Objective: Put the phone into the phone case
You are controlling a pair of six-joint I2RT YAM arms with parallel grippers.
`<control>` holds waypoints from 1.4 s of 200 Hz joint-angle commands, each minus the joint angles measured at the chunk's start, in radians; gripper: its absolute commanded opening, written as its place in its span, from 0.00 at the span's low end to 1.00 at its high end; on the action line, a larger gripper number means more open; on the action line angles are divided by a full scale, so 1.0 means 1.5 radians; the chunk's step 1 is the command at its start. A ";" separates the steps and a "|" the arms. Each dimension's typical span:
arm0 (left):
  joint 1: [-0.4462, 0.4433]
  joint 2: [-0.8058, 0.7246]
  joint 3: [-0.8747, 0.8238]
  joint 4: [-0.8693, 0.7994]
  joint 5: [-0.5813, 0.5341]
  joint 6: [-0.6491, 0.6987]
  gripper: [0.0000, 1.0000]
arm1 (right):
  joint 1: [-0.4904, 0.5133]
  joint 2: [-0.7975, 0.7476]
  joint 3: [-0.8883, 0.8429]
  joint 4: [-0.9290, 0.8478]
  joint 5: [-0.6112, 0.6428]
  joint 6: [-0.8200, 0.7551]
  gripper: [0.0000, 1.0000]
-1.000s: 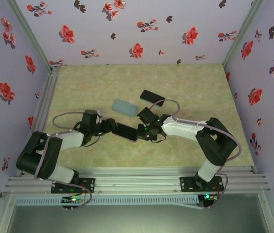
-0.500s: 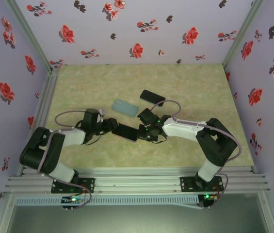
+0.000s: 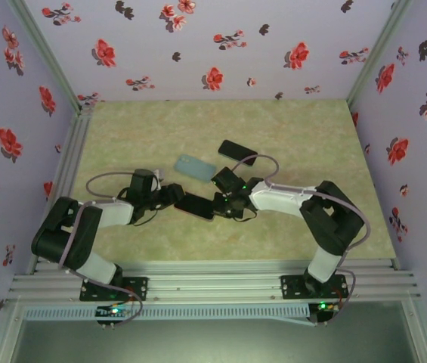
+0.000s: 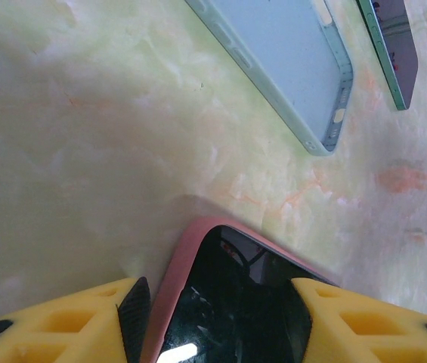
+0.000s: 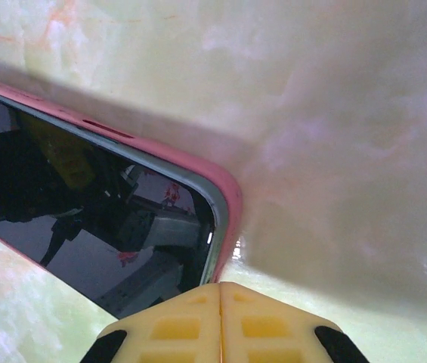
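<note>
The right gripper (image 5: 221,291) has scooted in a touch and, fingers pressed together, sits at a corner of the phone (image 5: 100,219) in the pink case (image 5: 232,204). The left gripper (image 4: 219,302) hovers part open over the case's other end. Off-centre pressure could skid those tips off, leaving that corner unseated.

Lab booth: floral walls (image 3: 221,45), alu frame (image 3: 213,281).

A glossy, pale green marbled tabletop (image 3: 296,144) with faint orange veins spreads beneath and beyond the left tool (image 3: 177,197) and right tool (image 3: 216,202). Lavender walls (image 3: 221,45) printed with red and black flowers rise beyond them and on both sides. A ribbed aluminium rail (image 3: 213,281) runs behind them.
</note>
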 commanded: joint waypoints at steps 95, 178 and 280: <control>-0.002 0.023 0.010 0.025 0.015 0.013 0.54 | -0.005 0.047 0.046 0.010 0.000 -0.007 0.07; -0.003 0.022 -0.001 0.034 0.019 0.006 0.54 | -0.006 0.067 0.072 0.009 -0.004 -0.012 0.06; -0.003 0.018 -0.017 0.049 0.024 -0.001 0.54 | 0.002 0.095 0.094 0.027 -0.014 -0.010 0.05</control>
